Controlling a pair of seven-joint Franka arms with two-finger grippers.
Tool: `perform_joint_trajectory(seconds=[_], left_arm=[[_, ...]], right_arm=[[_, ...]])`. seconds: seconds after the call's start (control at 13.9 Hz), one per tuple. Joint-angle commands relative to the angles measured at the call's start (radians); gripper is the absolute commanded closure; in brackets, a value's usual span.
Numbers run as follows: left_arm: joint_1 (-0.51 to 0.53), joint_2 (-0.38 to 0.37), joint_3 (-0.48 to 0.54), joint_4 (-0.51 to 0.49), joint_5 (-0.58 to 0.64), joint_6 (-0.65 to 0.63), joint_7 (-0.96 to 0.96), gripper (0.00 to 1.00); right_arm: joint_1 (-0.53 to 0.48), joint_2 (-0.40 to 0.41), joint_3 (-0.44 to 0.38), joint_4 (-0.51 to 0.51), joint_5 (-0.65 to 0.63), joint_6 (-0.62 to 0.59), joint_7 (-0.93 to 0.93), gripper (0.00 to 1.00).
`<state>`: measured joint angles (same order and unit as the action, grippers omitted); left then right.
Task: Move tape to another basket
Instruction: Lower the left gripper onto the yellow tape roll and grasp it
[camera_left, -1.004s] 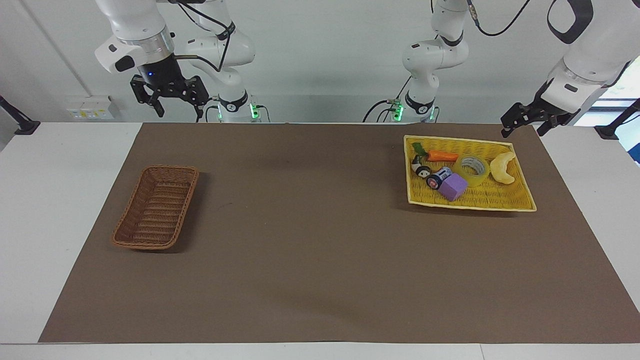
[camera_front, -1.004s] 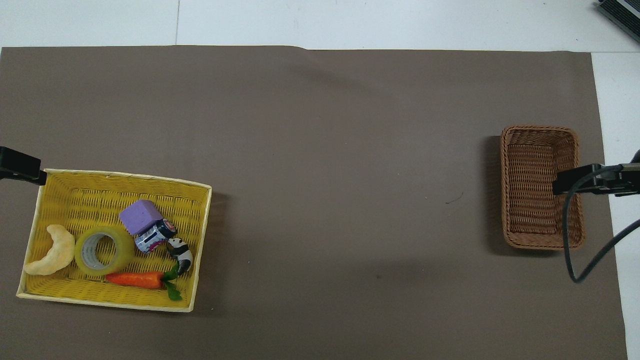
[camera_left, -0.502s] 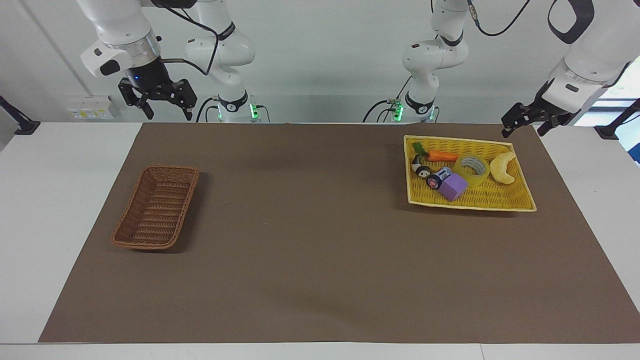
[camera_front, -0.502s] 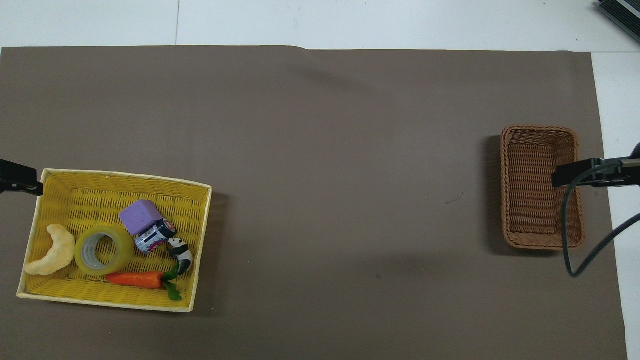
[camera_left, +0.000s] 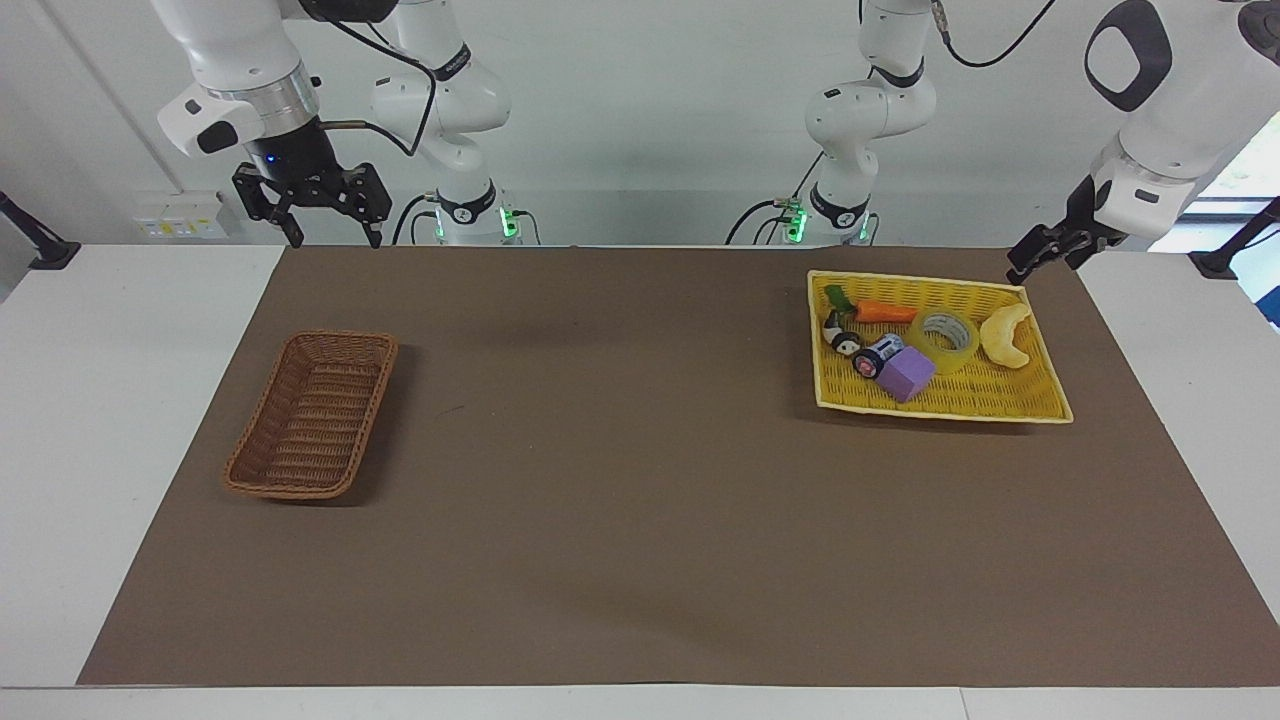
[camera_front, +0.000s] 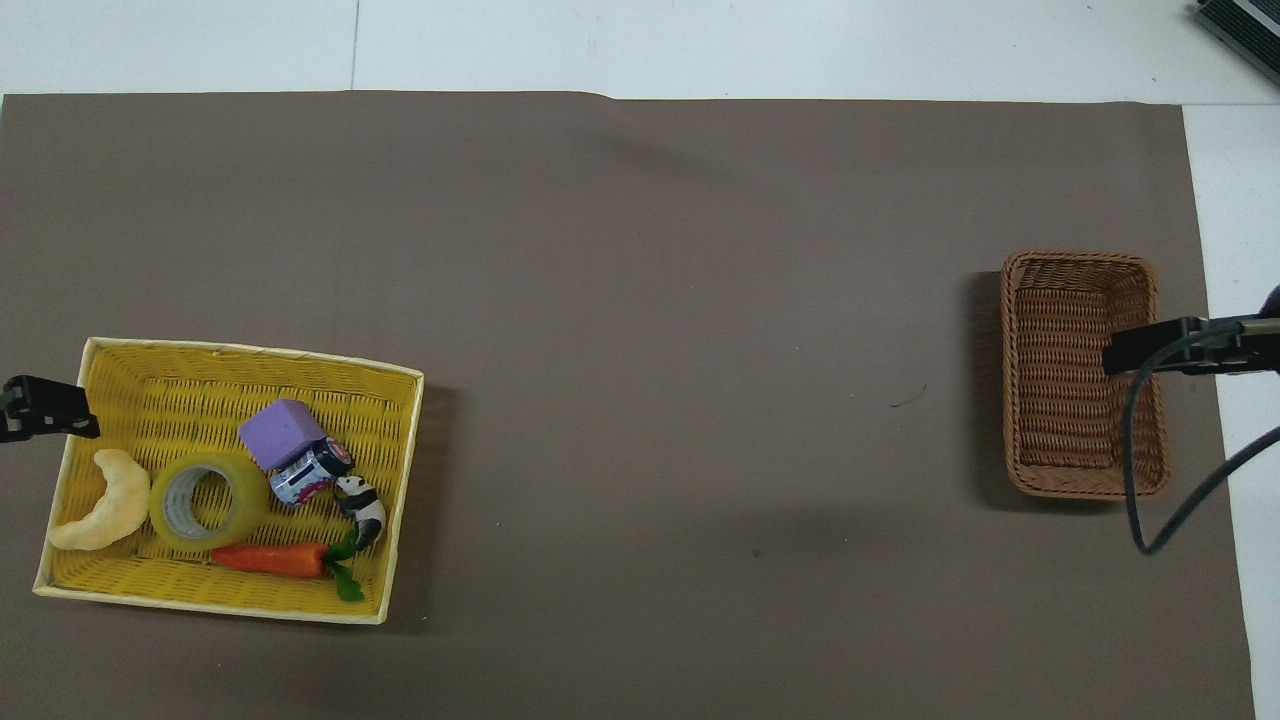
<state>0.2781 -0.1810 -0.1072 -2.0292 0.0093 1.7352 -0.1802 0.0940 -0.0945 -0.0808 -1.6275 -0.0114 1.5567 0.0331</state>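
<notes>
Yellow tape (camera_left: 946, 340) lies flat in yellow tray (camera_left: 1040, 405), below and just inward of left gripper (camera_left: 1040, 258), nearer hand, fingers open. Right gripper (camera_left: 310, 205) spread, waits above table edge; wicker basket (camera_left: 312, 415) empty.

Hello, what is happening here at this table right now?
Nothing is held yet. The tape lies in the yellow tray among toys, at the left arm's end. The left gripper hangs up by that tray's corner. The right gripper, open, waits in the air near its base. The brown wicker basket holds nothing.
</notes>
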Motion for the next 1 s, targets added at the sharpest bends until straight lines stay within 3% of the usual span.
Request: perform_joint_trajectory(seconds=[0.0, 0.65, 0.79, 0.93], left_arm=[[0.018, -0.074, -0.006, -0.132, -0.014, 0.064, -0.019, 0.0], [0.065, -0.088, -0.008, -0.457, -0.015, 0.438, -0.044, 0.0], [0.065, -0.081, -0.008, -0.544, -0.015, 0.554, -0.044, 0.1], [0.064, -0.068, -0.008, -0.559, -0.015, 0.576, -0.044, 0.25]], right_arm=[[-0.017, -0.018, 0.007, -0.025, 0.024, 0.014, -0.03, 0.0], [-0.039, -0.011, 0.006, -0.017, 0.024, 0.011, -0.035, 0.0], [-0.04, -0.008, 0.006, -0.012, 0.024, 0.013, -0.054, 0.0], [-0.04, -0.01, 0.006, -0.014, 0.022, 0.013, -0.076, 0.0]])
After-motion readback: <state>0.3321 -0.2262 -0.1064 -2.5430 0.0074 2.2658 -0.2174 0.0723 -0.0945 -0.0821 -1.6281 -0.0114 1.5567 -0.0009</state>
